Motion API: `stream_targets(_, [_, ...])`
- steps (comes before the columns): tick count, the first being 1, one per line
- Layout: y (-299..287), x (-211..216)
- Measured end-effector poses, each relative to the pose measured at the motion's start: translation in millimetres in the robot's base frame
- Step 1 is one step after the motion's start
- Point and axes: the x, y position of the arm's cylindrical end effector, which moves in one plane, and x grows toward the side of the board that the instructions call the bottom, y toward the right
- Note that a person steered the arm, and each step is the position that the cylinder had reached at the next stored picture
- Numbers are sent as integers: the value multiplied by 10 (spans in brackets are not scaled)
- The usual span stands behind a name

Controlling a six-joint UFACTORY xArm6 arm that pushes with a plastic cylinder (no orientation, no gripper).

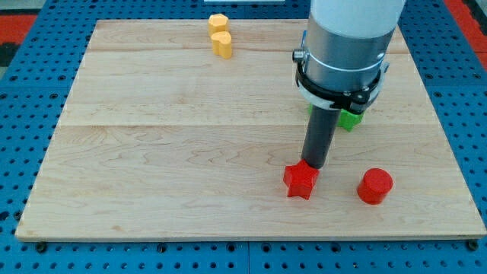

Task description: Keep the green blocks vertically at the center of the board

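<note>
A green block (pixel 350 119) shows only partly at the view's right of centre, mostly hidden behind the arm's grey body; its shape cannot be made out. My tip (pixel 313 165) is at the lower end of the dark rod. It touches the top edge of a red star block (pixel 300 181). The tip is below and to the left of the green block, apart from it. Whether more than one green block is there cannot be told.
A red cylinder (pixel 374 186) stands right of the red star. Two yellow blocks (pixel 221 35) sit close together near the board's top edge. The wooden board (pixel 152 152) lies on a blue perforated table.
</note>
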Motion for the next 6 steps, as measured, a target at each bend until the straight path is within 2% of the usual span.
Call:
stream_targets(1, [436, -331])
stream_targets(2, [1319, -669])
stream_targets(3, [779, -869])
stream_targets(4, [-208, -972])
stream_targets(5, [-601, -1165])
stream_targets(6, [-709, -1573])
